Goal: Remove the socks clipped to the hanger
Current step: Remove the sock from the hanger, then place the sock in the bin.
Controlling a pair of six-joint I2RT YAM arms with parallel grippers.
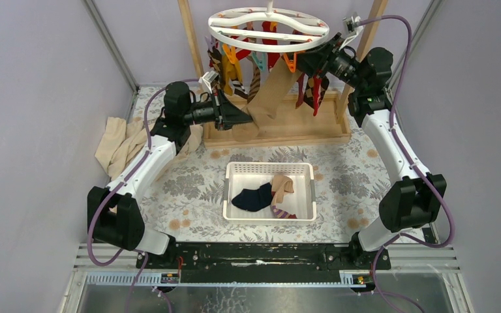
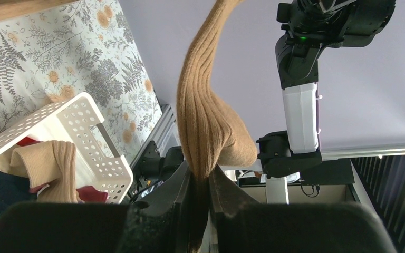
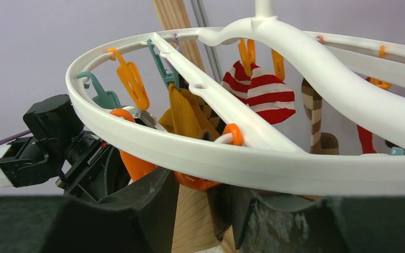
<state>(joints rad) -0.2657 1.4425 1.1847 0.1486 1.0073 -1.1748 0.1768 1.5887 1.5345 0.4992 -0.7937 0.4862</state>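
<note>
White spoked plastic hanger ring point(image 1: 267, 49) point(image 3: 274, 163) is hung at 12 o'clock of the table. Small colourful socks point(image 1: 313, 91) are clipped beneath it.

Tan ribbed sock point(image 1: 275, 88) point(image 2: 205, 116) is stretched from the rim's 6 o'clock edge down toward 7 o'clock. Its lower end is pinched in the closed left gripper point(image 1: 244, 119) point(image 2: 200, 179).

Right gripper point(image 1: 306, 62) point(image 3: 203, 192) is set at the rim's 4 o'clock edge, fingers flanking an orange plastic clip point(image 3: 195, 182). Whether it is gripped cannot be told.

Open room is left between the sock and the white perforated basket point(image 1: 227, 192).

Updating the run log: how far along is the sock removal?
Done: a few socks lie in the basket, a navy sock among them. In hand: the left jaws pinch the long tan sock, its top up at the hanger; the right jaws flank an orange clip there. Left: a striped sock, a mustard sock and others are clipped.
</note>
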